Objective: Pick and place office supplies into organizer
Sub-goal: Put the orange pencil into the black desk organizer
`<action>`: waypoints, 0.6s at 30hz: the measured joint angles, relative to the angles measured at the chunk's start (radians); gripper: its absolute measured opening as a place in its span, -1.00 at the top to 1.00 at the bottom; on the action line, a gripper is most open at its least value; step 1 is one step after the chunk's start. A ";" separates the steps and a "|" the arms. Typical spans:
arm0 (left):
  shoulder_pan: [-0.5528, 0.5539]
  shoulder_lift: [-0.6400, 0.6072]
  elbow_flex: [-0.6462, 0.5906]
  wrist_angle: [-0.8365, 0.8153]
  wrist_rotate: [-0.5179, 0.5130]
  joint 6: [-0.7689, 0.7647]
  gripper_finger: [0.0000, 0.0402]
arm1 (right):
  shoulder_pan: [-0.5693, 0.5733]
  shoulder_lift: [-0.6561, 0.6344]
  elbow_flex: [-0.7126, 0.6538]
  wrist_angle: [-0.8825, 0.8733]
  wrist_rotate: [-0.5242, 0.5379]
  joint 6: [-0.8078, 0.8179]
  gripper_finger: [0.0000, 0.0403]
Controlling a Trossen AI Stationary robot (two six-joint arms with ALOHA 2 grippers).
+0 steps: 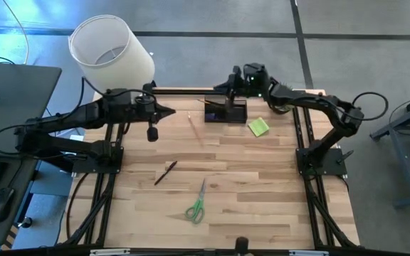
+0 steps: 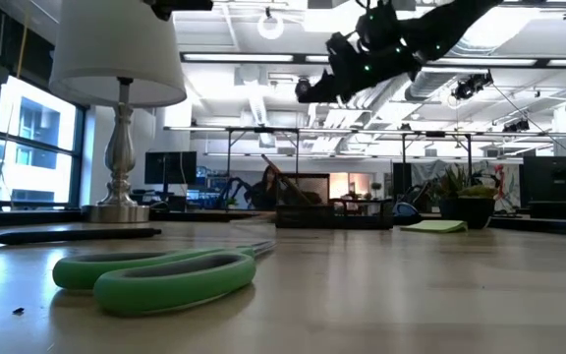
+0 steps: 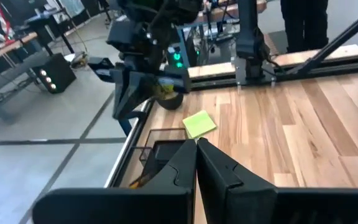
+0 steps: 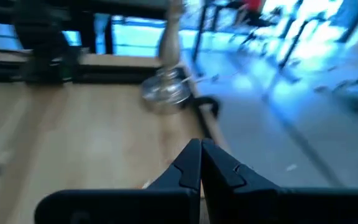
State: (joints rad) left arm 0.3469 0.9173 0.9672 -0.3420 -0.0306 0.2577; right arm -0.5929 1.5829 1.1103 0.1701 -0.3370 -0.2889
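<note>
Wooden bench [image 1: 262, 185] under bright office ceiling lights, with a white-shaded lamp [image 1: 112, 51] at the far left corner and the black organizer [image 1: 226, 112] at the middle of the far edge

Something orange and slanted showing inside the organizer in the low view, apparently a pencil, though too small to be sure

Lime-green sticky-note pad [image 1: 259, 127] flat on the bench just beside the organizer, toward the right edge; one thin orange pencil [image 1: 191, 125] loose on the bench near the organizer's other side; dark pen [image 1: 165, 173] near the bench's middle; green-handled scissors [image 1: 196, 206] closer to the near edge, blades pointing toward the far edge

Right gripper [image 1: 221, 88] raised above the far edge, over the organizer, fingers pressed together and carrying nothing, as the right wrist view confirms [image 4: 200, 155]

Left gripper [image 1: 168, 110] held high near the far edge, between lamp and organizer, likewise closed and empty [image 3: 196, 154]

Judged step: between items, with no object in hand and four supplies not yet in the organizer

Next move likely calling for open fingers, a descent onto a loose item, probably the sticky-note pad or the pencil as nearest, and a low flat grasp, since both lie thin against the wood and could slide or slip out
</note>
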 joint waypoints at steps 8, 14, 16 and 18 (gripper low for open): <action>0.000 0.000 0.000 0.020 -0.025 0.003 1.00 | 0.079 0.088 0.000 -0.090 -0.040 0.138 0.88; 0.000 -0.008 -0.001 0.002 -0.027 -0.005 1.00 | 0.224 0.256 0.095 -0.105 0.061 0.340 0.50; 0.000 -0.020 -0.001 0.003 -0.044 -0.005 1.00 | 0.282 0.312 0.162 -0.127 0.090 0.351 0.37; 0.000 -0.034 -0.001 -0.002 -0.054 -0.004 1.00 | 0.341 0.378 0.253 -0.186 0.150 0.352 0.27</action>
State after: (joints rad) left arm 0.3470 0.8828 0.9661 -0.3443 -0.0842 0.2535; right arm -0.2520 1.9607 1.3632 -0.0158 -0.1871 0.0628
